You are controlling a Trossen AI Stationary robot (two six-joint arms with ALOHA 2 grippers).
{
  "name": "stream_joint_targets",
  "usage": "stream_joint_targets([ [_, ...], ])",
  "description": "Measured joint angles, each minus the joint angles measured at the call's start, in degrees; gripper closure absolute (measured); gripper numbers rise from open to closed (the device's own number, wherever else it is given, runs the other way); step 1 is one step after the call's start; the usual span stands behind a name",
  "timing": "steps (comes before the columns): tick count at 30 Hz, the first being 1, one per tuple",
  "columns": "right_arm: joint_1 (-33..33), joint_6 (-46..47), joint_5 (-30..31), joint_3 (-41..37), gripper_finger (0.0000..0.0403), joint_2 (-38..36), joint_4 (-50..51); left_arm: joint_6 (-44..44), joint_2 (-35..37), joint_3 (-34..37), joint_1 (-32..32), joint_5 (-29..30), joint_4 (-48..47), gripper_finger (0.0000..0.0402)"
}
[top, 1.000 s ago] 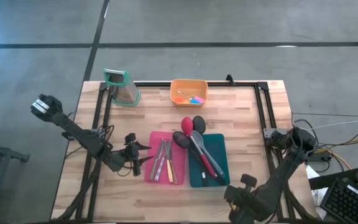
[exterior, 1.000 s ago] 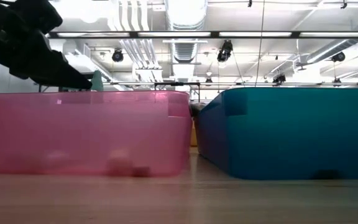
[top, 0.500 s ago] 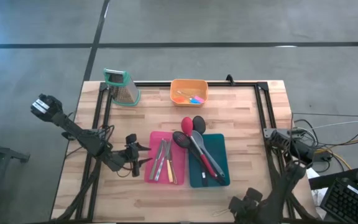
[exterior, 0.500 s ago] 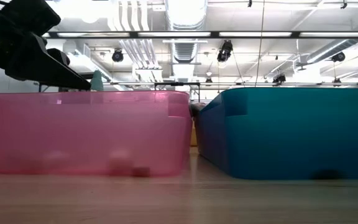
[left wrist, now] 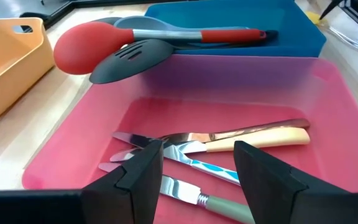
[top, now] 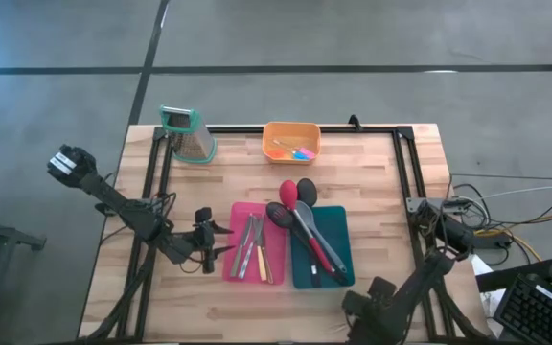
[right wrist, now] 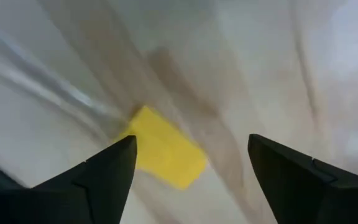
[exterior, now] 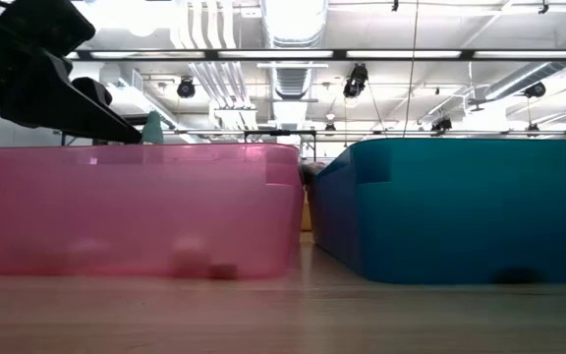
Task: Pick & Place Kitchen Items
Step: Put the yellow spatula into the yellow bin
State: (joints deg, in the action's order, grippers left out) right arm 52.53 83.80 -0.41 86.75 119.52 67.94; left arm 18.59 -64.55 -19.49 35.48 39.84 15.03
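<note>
My left gripper (top: 220,251) stands open at the left wall of the pink tray (top: 278,273), pointing across it. Beyond its fingers, several slim knives (left wrist: 229,140) lie flat on the tray floor. The teal tray (top: 338,225) next to it holds long-handled spoons and a slotted spatula (top: 310,230), their heads resting over its far wall. My right gripper (right wrist: 191,140) points down, open, over the table's near edge (top: 360,309). Below it a yellow-handled piece (right wrist: 166,152) with a metal end lies blurred on the wood, and the fingers are clear of it.
An orange basket (top: 268,144) with small coloured pieces stands at the table's far edge, and a metal grater with a teal top (top: 188,134) stands to its left. A black frame (top: 405,163) runs along the table's sides. The low view shows the pink and teal tray walls.
My right gripper has sunk toward the table by its near edge, its arm folding lower. My left gripper has stayed in place and rolled a little at the wrist. The trays and their contents have not moved.
</note>
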Motion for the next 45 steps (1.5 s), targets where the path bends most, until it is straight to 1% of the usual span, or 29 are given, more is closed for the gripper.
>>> stream_joint_targets([
  [4, -0.2, 0.0, -4.7, -1.1, 0.0111, -0.2, -1.7, 0.0, 0.0, 0.0, 0.0, -0.1, 0.0, 0.02],
  [8, -0.3, -0.6, -6.5, -1.8, 0.0129, -0.4, -2.5, 0.0, 0.0, 0.0, 0.0, -0.2, 0.0, 0.02],
  [12, -0.2, -1.2, -6.4, -1.9, 0.0146, -0.8, -2.5, 0.0, 0.0, 0.0, 0.0, -0.2, 0.0, 0.02],
  [20, 0.3, 3.8, -2.6, -1.9, 0.0169, -2.9, -3.0, 0.0, 0.0, 0.0, 0.0, -0.5, 0.0, 0.02],
  [28, 1.4, 4.9, -3.0, -2.8, 0.0179, -2.9, -9.5, 0.1, 0.0, 0.0, 0.0, -2.6, 0.0, 0.02],
  [32, 1.8, 5.9, -2.7, -2.8, 0.0175, -2.9, -9.2, 0.1, 0.0, 0.0, 0.0, -2.7, 0.0, 0.02],
  [40, 2.3, 6.3, -2.7, -4.6, 0.0154, -2.9, -9.7, 0.1, 0.0, 0.0, 0.0, -3.0, 0.0, 0.02],
  [43, 2.3, 6.3, -2.9, -6.5, 0.015, -3.0, -12.0, 0.1, 0.0, 0.0, 0.0, -3.2, 0.0, 0.02],
  [45, 2.2, 6.3, -4.1, -8.5, 0.0149, -3.4, -14.9, 0.1, 0.0, 0.0, 0.0, -3.2, 0.0, 0.02],
])
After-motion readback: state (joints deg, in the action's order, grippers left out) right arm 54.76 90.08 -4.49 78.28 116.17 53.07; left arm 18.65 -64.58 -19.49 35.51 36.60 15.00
